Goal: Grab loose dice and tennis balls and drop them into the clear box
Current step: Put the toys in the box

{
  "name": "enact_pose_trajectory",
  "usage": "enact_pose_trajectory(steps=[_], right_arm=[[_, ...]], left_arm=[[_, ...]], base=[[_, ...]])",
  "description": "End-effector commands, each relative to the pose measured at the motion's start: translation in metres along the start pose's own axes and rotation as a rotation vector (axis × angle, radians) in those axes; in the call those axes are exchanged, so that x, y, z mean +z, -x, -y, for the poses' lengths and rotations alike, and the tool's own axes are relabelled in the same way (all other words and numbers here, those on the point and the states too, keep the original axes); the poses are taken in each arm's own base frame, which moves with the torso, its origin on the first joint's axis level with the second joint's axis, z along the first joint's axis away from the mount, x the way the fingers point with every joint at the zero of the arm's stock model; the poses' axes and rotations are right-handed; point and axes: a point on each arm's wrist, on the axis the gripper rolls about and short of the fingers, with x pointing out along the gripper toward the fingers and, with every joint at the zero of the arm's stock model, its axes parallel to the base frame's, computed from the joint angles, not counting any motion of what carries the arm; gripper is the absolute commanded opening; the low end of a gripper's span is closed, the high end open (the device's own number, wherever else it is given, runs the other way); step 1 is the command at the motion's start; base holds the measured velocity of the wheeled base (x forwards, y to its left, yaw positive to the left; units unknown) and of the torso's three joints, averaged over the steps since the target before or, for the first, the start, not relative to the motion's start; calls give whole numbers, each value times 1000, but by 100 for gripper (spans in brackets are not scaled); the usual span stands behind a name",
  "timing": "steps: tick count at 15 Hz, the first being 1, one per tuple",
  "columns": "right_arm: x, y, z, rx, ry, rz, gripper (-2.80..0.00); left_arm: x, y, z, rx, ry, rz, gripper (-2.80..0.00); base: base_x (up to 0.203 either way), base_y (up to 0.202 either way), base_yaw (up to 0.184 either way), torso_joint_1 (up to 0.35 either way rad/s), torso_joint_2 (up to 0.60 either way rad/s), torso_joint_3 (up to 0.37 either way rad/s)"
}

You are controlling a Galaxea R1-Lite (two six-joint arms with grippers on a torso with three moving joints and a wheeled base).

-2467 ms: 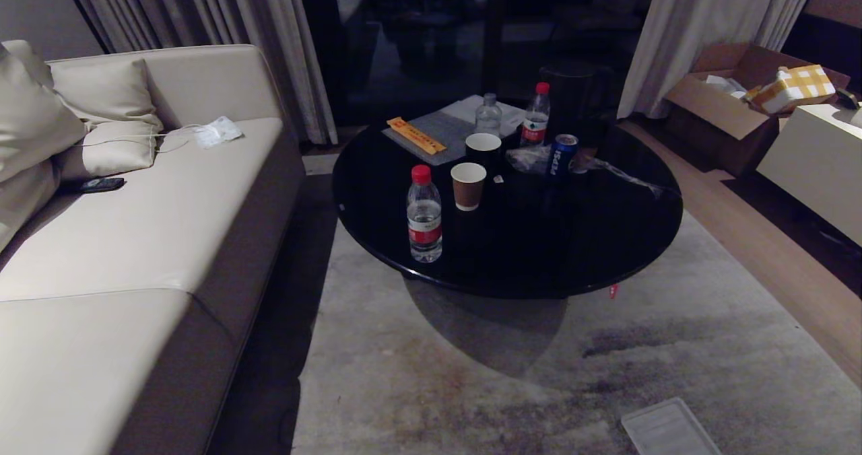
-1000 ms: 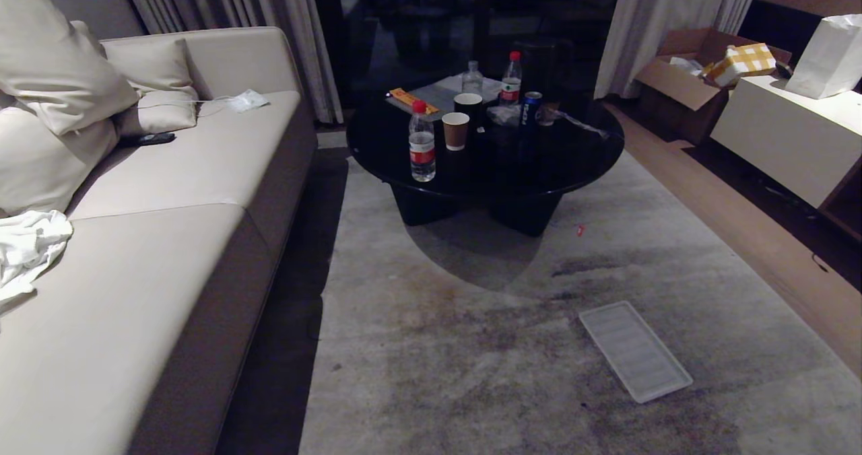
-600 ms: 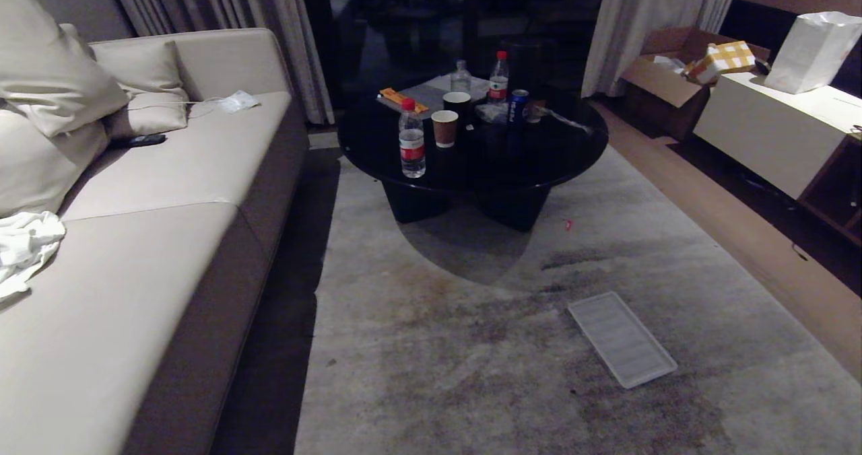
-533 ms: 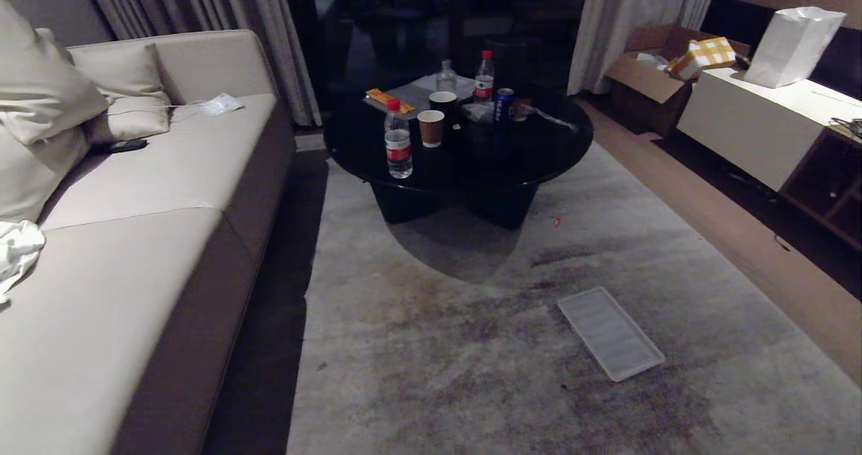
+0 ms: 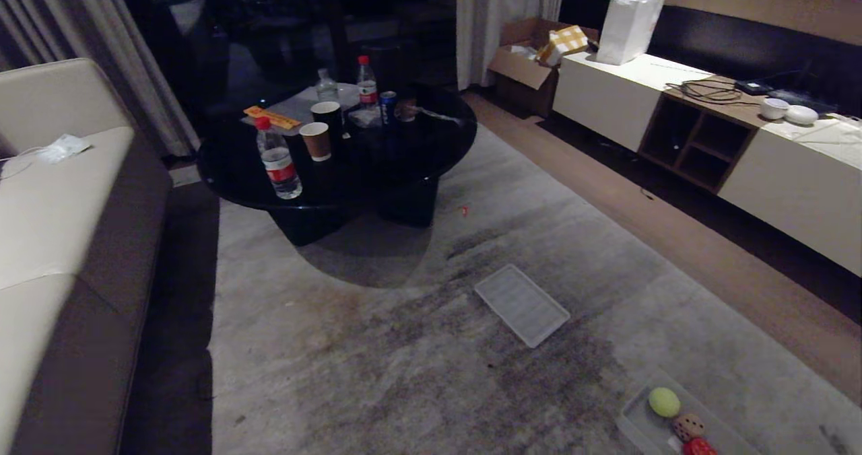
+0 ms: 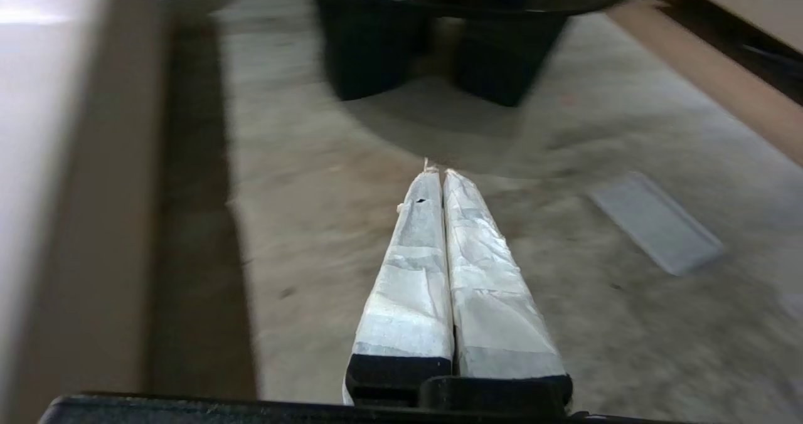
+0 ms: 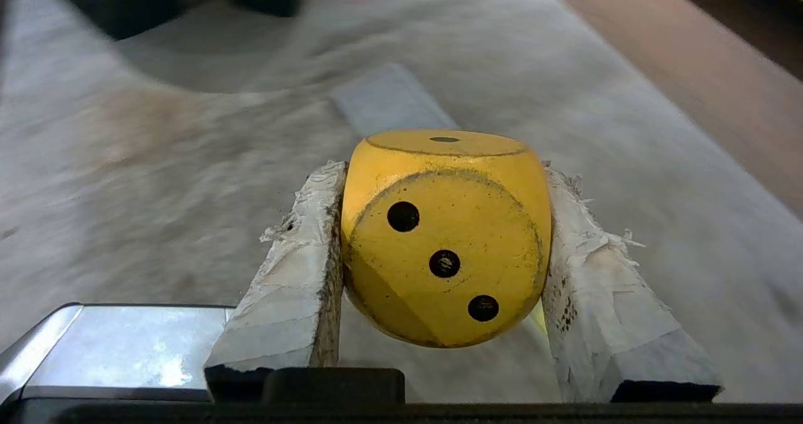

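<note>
My right gripper [image 7: 444,172] is shut on a yellow die [image 7: 445,242] with black pips, held above the carpet. The clear box [image 5: 633,423] stands on the carpet at the bottom right of the head view. In it lie a yellow-green tennis ball [image 5: 664,402], a tan die [image 5: 688,427] and a red die [image 5: 699,447]. Its flat ribbed lid [image 5: 522,305] lies apart on the carpet and also shows as the lid [image 7: 389,98] beyond the held die. My left gripper [image 6: 439,174] is shut on nothing. Neither arm shows in the head view.
A round black table [image 5: 417,145] with bottles and cups stands at the back left. A beige sofa [image 5: 60,226] runs along the left. A low white cabinet [image 5: 774,172] lines the right wall, with a cardboard box [image 5: 522,64] and a white bag [image 5: 630,27] beyond.
The head view has swung to the right, so sofa and table shifted left. More of the cabinet shows, and the clear box with its ball and dice has come into view.
</note>
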Motion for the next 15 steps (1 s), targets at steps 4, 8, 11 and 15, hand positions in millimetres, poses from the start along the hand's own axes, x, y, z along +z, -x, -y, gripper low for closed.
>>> enact_pose_trajectory(steps=[4,8,11,15], right_arm=[[0,0,0,1,0,-2,-280],[0,0,0,1,0,-4,-280],[0,0,0,1,0,-2,-280],[0,0,0,2,0,-2,-280]], left_arm=[[0,0,1,-31,-87,-5,-280],[0,0,1,-32,-87,-5,-280],[0,0,1,-35,-92,-5,-280],[0,0,1,-34,-90,-5,-280]], base=[[3,10,-165,3,-2,2],[1,12,-166,4,3,-1],[1,10,-164,4,5,2],[1,9,-162,5,3,2]])
